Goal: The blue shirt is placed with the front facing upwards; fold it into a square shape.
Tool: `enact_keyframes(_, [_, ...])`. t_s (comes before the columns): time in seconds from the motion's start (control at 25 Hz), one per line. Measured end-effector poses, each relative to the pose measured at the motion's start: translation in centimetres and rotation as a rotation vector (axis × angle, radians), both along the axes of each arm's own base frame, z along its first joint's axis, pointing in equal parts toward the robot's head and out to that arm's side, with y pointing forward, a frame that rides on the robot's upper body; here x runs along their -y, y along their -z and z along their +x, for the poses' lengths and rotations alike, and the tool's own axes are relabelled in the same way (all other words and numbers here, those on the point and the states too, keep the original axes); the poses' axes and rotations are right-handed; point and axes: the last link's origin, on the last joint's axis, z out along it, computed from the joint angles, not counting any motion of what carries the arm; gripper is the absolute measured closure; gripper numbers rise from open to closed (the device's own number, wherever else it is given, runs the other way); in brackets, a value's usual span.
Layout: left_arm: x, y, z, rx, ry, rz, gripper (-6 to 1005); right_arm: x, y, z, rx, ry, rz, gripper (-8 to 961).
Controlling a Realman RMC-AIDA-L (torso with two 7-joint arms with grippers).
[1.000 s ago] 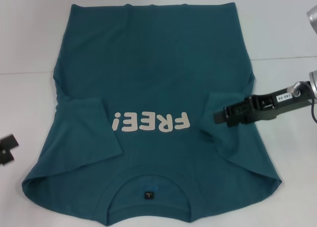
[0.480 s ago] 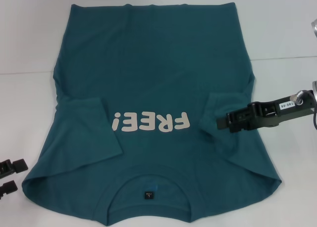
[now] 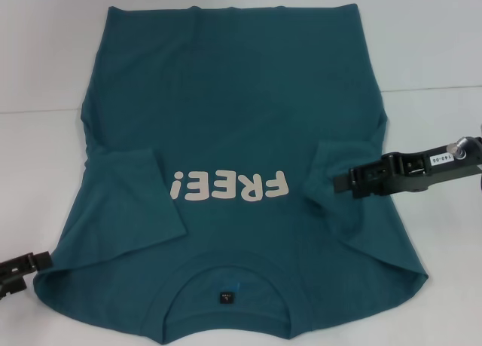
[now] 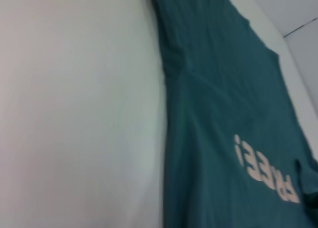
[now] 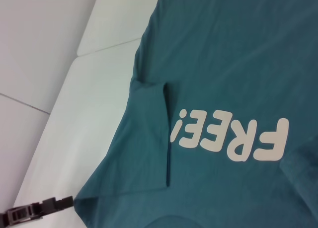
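The blue shirt (image 3: 226, 112) lies flat on the white table, front up, with the cream "FREE!" lettering (image 3: 230, 186) reading upside down and the collar (image 3: 226, 286) at the near edge. Both short sleeves are folded inward onto the body. My right gripper (image 3: 339, 184) reaches in from the right and hovers over the folded right sleeve (image 3: 350, 210). My left gripper (image 3: 26, 274) is open, low at the near left, its upper finger at the shirt's shoulder corner (image 3: 56, 267). The right wrist view shows the shirt (image 5: 223, 49) and the left gripper (image 5: 35, 210) beside that corner.
The white table (image 3: 45, 75) surrounds the shirt on the left and right. A thin seam (image 3: 433, 87) runs across the table at the right. The left wrist view shows the shirt's side edge (image 4: 169, 114) against bare table (image 4: 74, 114).
My left gripper has moved in from the near left edge up to the shirt's shoulder corner. My right gripper has drifted slightly right and down over the right sleeve.
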Motion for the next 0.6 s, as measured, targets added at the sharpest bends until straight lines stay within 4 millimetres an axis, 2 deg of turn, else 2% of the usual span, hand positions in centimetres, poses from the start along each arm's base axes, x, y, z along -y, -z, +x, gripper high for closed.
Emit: enact_keyframes(0.6, [-1.1,1.8,0.1,-0.038,-0.008,-0.04,74,-0.1,-0.5,0.2,-0.016,0.014,0.024,406])
